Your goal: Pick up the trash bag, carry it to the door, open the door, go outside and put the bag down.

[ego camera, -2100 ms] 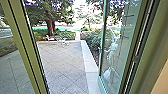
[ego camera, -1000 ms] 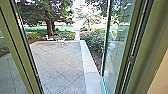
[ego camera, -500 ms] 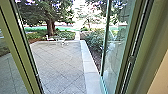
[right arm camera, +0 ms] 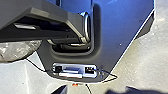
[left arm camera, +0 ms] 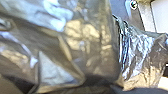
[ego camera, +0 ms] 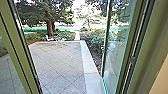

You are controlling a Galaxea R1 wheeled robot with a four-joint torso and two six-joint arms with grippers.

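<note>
Head view: at the left side a green post (ego camera: 16,50) stands, slightly tilted to my eye, and the paved yard (ego camera: 58,62) lies beyond it. Behind the far edge of this yard rises a dark tree (ego camera: 50,15). White outdoor furniture (ego camera: 60,42) stands near the far edge of the paving, and a pale strip (ego camera: 88,65) runs along the right edge. Next come the shrubs (ego camera: 92,41), then the glass door (ego camera: 116,55), which stands open toward the outside, and at the far right there is the green door frame (ego camera: 133,50) with a bit of pale wall (ego camera: 161,82).

In my left wrist view the trash bag (left arm camera: 92,47) is very close to the camera, of dark, shiny and wrinkled plastic, with many folds. What is inside it I cannot make out. Whether my left gripper is open, closed or gripping the bag, I cannot tell.

In my right wrist view a rounded part of the same kind of crumpled plastic is beside the dark plate of my base, above or on the pale floor (right arm camera: 140,65); which of these, I cannot tell. Also for my right gripper, I cannot tell if it is open or closed.
</note>
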